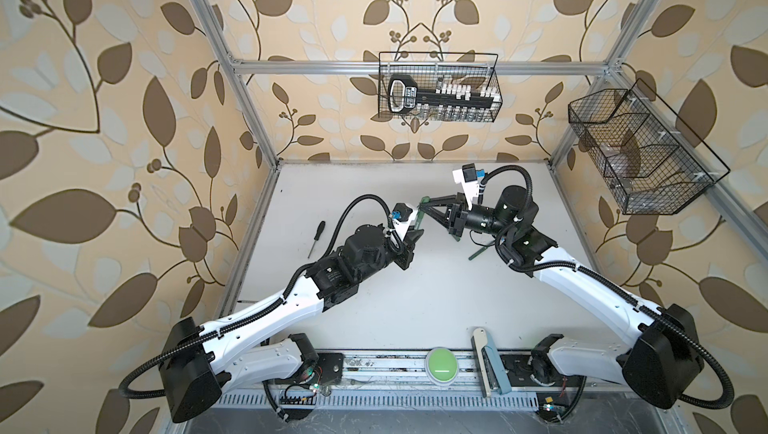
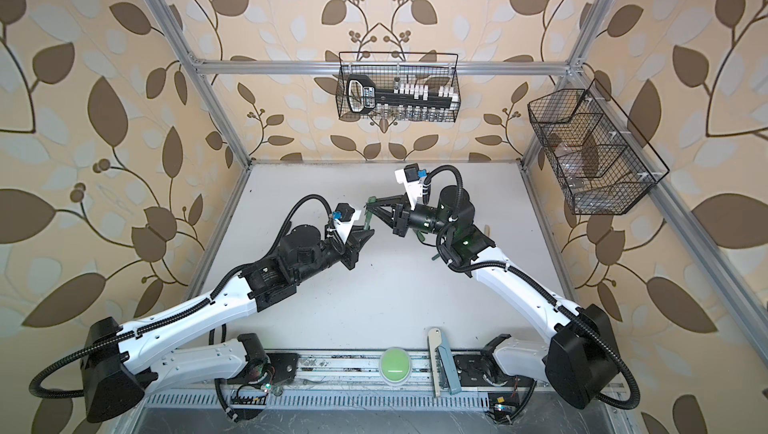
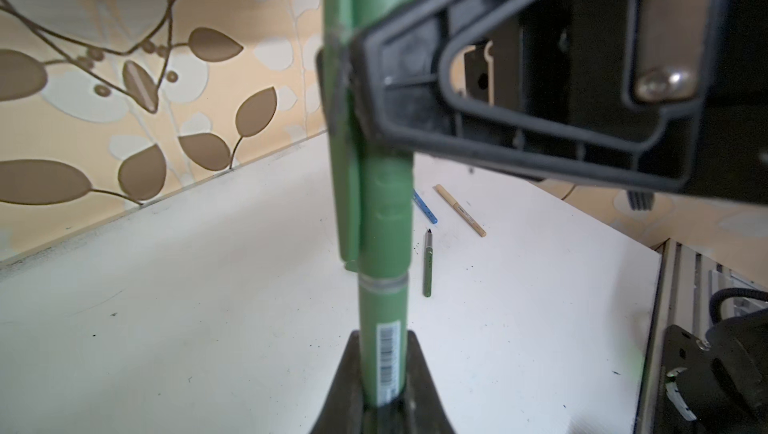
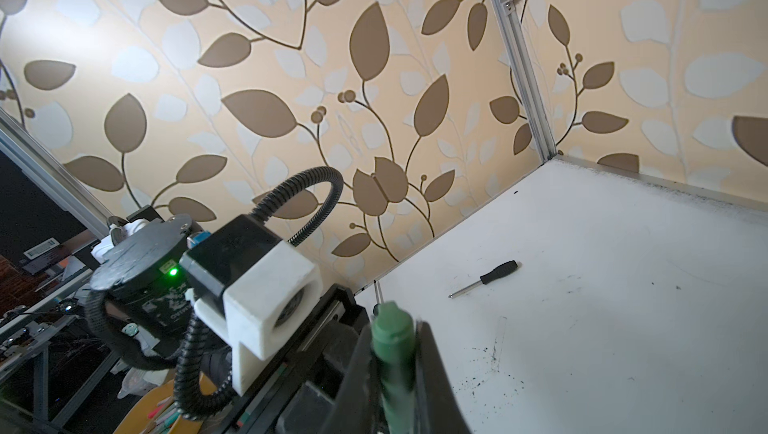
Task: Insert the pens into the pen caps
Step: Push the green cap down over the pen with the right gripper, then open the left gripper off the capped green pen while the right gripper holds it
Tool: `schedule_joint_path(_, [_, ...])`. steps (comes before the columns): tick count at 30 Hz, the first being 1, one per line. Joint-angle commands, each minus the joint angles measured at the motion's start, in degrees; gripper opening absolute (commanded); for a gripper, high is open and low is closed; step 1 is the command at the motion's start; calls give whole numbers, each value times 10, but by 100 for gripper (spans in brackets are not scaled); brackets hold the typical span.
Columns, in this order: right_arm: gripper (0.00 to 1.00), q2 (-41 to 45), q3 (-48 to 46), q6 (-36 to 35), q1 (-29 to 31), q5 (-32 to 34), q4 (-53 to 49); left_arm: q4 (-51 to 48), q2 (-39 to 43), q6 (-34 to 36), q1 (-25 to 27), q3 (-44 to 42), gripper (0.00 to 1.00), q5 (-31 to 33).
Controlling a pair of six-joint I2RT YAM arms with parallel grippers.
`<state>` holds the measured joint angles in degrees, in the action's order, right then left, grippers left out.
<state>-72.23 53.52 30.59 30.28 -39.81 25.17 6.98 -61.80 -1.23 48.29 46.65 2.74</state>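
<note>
**Green pen and cap, gripped at both ends**

The held pen is matt green and raised off the table, toward the back middle between the arms; its cap, the same green with a long clip, sits over the tip, with a thin pale ring at the joint; the left gripper is clamped on the barrel, the right gripper on the cap; a white barcode label runs along the barrel, its digits unreadable; four pens counted: this one, plus a bare-tipped green pen, a blue pen and a beige pen lying on the table; one screwdriver lies to the left.
</note>
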Motion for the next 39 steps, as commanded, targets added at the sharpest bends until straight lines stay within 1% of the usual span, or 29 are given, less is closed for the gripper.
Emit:
schedule_joint_path(1, [0,3,-26,10,15,-58,-40,102,-2,39,-15,61,0,16])
schedule_joint_path(5, [0,1,-40,0,20,-62,-55,121,-6,55,-39,90,0,-22])
schedule_joint_path(10, [0,-23,-66,-3,41,-67,-54,154,-16,19,-99,125,0,-116])
schedule_joint_path(11, [0,-30,-70,-3,46,-67,-55,158,-19,11,-110,135,0,-147])
schedule_joint_path(12, [0,-39,-76,-1,50,-72,-51,161,-21,8,-116,146,0,-162])
schedule_joint_path(14, [0,-52,-90,12,55,-79,-33,168,-25,15,-119,162,0,-176])
schedule_joint_path(17, [0,-60,-110,36,62,-91,1,172,-26,35,-121,177,0,-175])
schedule_joint_path(21, [0,-64,-107,25,77,-87,-24,178,-31,39,-125,194,0,-187])
schedule_joint_path(23, [0,-54,-99,19,68,-72,-41,167,-38,26,-125,195,0,-201])
schedule_joint_path(26, [0,-36,-62,11,29,-52,-78,114,-49,-5,-124,180,0,-213])
schedule_joint_path(27, [0,-30,-41,2,16,-34,-106,99,-52,-23,-124,162,4,-212])
schedule_joint_path(29, [0,-30,-3,-18,-2,-23,-140,89,-51,-47,-124,118,11,-208])
schedule_joint_path(30, [0,-34,17,-25,-11,-10,-163,90,-49,-68,-124,92,19,-198])
schedule_joint_path(31, [0,-41,36,-30,-17,-5,-175,92,-45,-82,-124,69,32,-194])
schedule_joint_path(32, [0,-51,50,-32,-23,-3,-179,87,-38,-94,-124,48,36,-187])
schedule_joint_path(33, [0,-64,64,-30,-30,5,-187,77,-28,-105,-124,27,38,-176])
schedule_joint_path(34, [0,-78,77,-27,-36,4,-193,70,-17,-111,-124,7,44,-162])
schedule_joint_path(36, [0,-108,91,-18,-43,12,-197,29,17,-120,-124,-20,61,-120])
schedule_joint_path(38, [0,-142,100,-9,-45,41,-200,-15,60,-126,-124,-44,70,-66])
schedule_joint_path(39, [0,-168,108,2,-44,65,-213,-42,82,-132,-124,-54,77,-27])
